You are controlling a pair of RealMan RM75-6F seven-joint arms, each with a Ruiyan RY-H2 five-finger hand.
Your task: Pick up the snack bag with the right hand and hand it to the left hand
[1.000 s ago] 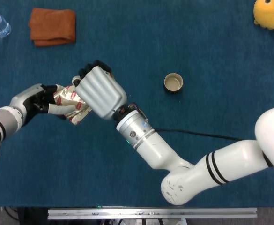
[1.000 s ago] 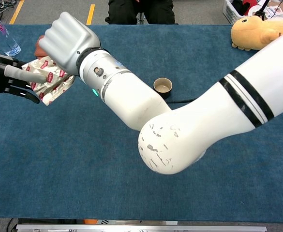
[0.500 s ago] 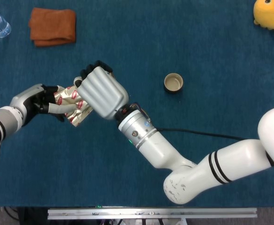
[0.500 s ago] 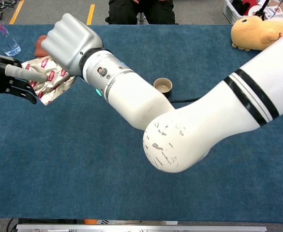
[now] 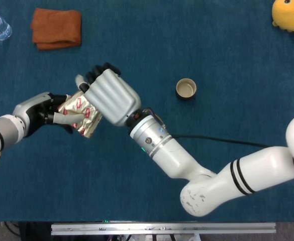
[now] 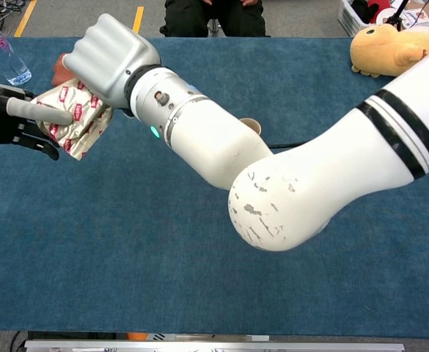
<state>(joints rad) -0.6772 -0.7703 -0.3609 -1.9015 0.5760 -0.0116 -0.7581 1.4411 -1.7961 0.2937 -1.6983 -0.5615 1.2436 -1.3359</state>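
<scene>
Sitting btwn both, snack bag [image 5: 82, 114] is gripped by right hand [image 5: 111, 96] & left hand [image 5: 45, 113].

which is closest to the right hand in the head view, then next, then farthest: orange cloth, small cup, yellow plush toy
1. Orange cloth, up and left of the right hand; the small cup, to its right, is too close to call.
2. Yellow plush toy, far top-right corner.

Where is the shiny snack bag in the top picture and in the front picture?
Head view: the snack bag sits left of centre, between the left hand and the right hand.
Chest view: the snack bag is at the upper left, under the right hand.
Shared landmark: the yellow plush toy in the upper right corner.
</scene>
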